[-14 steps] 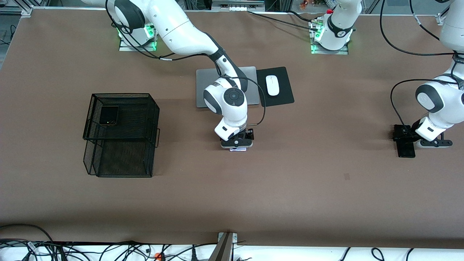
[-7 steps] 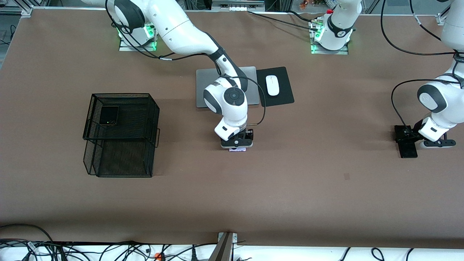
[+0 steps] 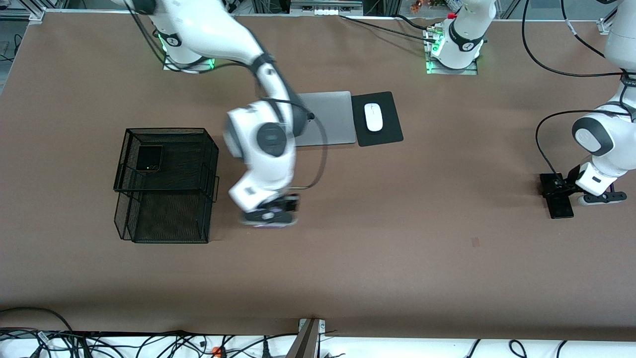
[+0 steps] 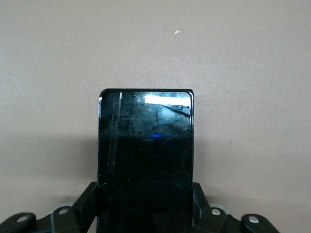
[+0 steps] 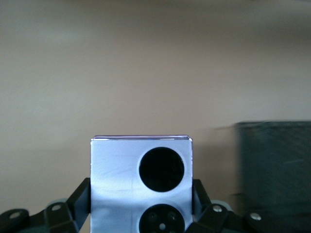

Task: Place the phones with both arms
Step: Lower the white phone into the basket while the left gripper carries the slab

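My right gripper [image 3: 271,219] is clamped on the lilac phone [image 5: 141,182], jaws pinching its two long edges; the two black circles face the wrist camera. It hangs over bare table [image 3: 348,268] just beside the black mesh basket [image 3: 166,184], on the side toward the left arm's end. In the right wrist view the basket's mesh wall sits at the frame edge, apart from the phone.

My left gripper [image 3: 559,191] is clenched on the long black phone [image 4: 146,145], fingers [image 4: 87,204] tight against both long sides near one end. Phone lies flat, low at the table surface at the left arm's end; I can't tell if it's touching or just lifted. The rest of the slab sticks out past the jaws, toward the front camera.

The small black phone [image 3: 149,158] lies on the basket's top tier, in the corner toward the right arm's base.

The grey laptop [image 3: 328,117], partly covered by my right arm, sits mid-table beside a black mousepad [image 3: 387,132] carrying the white mouse [image 3: 373,117].
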Action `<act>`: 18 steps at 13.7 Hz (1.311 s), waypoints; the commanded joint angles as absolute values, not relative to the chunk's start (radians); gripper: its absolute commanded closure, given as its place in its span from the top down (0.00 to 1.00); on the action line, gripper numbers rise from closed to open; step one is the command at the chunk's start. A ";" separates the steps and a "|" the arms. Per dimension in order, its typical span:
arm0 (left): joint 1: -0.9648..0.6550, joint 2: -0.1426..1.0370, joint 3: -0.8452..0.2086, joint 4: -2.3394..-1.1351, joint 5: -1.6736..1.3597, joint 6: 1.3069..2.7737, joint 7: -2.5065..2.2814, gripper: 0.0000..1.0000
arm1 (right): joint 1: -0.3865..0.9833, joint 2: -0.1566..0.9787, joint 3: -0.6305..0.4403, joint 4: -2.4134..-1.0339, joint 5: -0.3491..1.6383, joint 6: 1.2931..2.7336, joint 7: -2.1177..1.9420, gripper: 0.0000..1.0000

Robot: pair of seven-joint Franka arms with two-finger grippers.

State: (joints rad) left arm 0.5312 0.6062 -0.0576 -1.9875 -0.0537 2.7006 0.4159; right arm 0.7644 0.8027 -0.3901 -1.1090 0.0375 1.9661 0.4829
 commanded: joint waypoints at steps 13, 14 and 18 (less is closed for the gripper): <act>0.324 0.598 -0.064 -1.753 -0.069 2.209 0.088 0.00 | 0.486 0.629 -0.453 -1.574 0.287 2.094 0.017 0.17; 0.283 0.585 -0.061 -1.753 -0.069 2.186 0.062 0.00 | 0.483 0.630 -0.453 -1.588 0.287 2.118 0.017 0.17; 0.190 0.537 -0.074 -1.758 -0.034 2.158 0.032 0.00 | 0.476 0.632 -0.453 -1.612 0.290 2.141 0.018 0.17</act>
State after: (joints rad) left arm 0.2237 0.5918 -0.0788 -1.7497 -0.0533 2.1939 0.0485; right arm 0.4831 0.6808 -0.4631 -1.5649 0.2710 2.1308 0.0294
